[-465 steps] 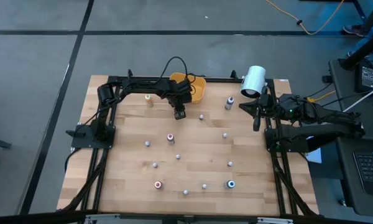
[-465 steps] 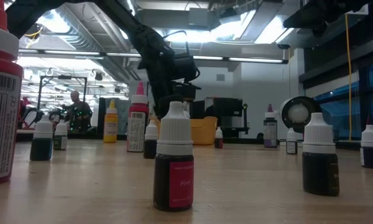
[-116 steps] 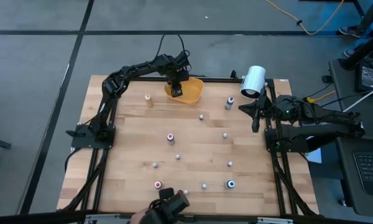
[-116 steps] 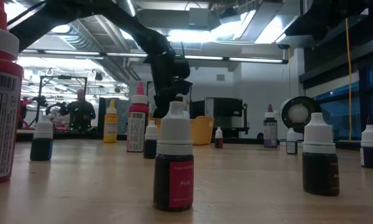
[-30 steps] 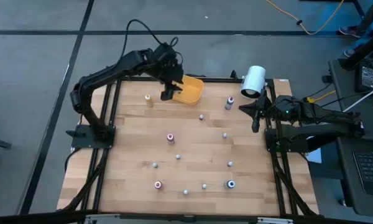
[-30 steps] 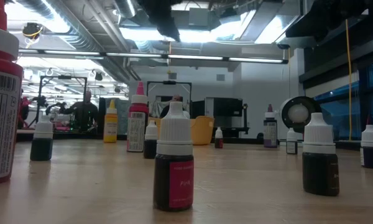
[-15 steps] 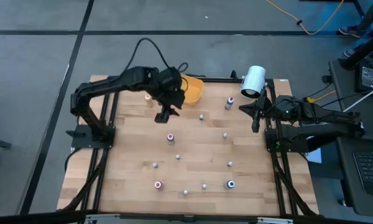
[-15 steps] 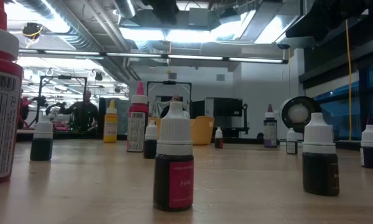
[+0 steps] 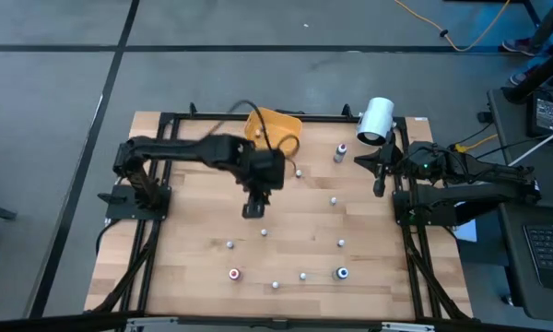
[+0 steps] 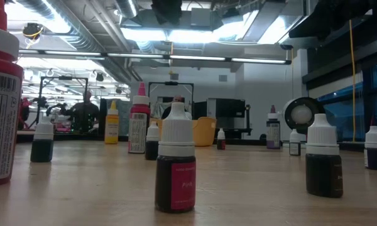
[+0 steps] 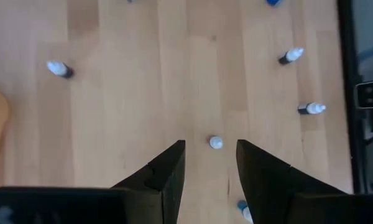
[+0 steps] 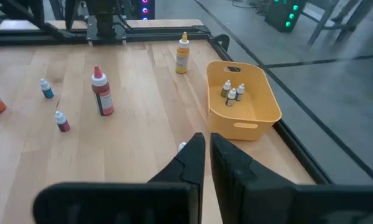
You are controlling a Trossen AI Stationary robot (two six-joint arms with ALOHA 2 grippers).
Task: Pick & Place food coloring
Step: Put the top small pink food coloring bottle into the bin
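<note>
table (image 9: 194, 267): bottles are scattered for picking | orange bowl (image 12: 244, 99): set at the far edge as drop point (three bottles inside) | left gripper (image 9: 252, 210): held spread, empty, above a white-capped bottle (image 11: 216, 142) | right gripper (image 12: 207, 149): parked at the side, nearly closed

Both arms are matte black and chunky-jointed – left arm (image 9: 189, 150) trails a looping black cable, fingers (image 11: 165, 174) dark, wedge-shaped.

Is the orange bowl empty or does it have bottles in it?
Not empty: the orange bowl holds three small white-capped bottles, seen in the right wrist view.
</note>
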